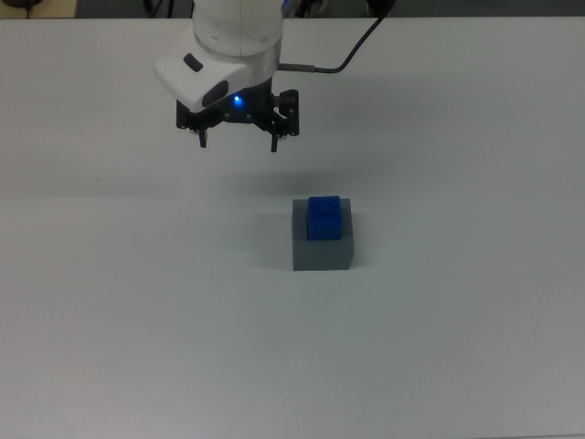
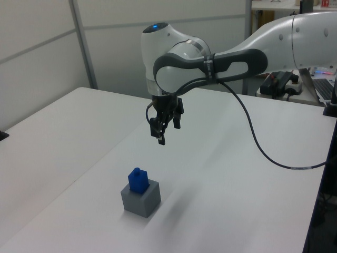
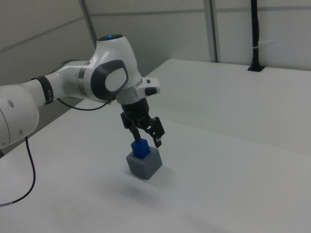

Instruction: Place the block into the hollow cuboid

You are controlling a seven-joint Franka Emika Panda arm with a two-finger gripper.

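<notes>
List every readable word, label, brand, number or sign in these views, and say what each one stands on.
None can be read. The small bright blue rectangular block, the matte grey cube-like box, the white table and the white robot arm show no lettering. The arm carries only a blue light, not a sign. Items on the shelf in the left view's background are too blurred to read.

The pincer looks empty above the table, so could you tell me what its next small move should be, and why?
Probably none beyond backing away to rest. The block already stands in the hollow cuboid, its top poking out above the rim, and the open pincer hangs clear of both, holding nothing.
</notes>
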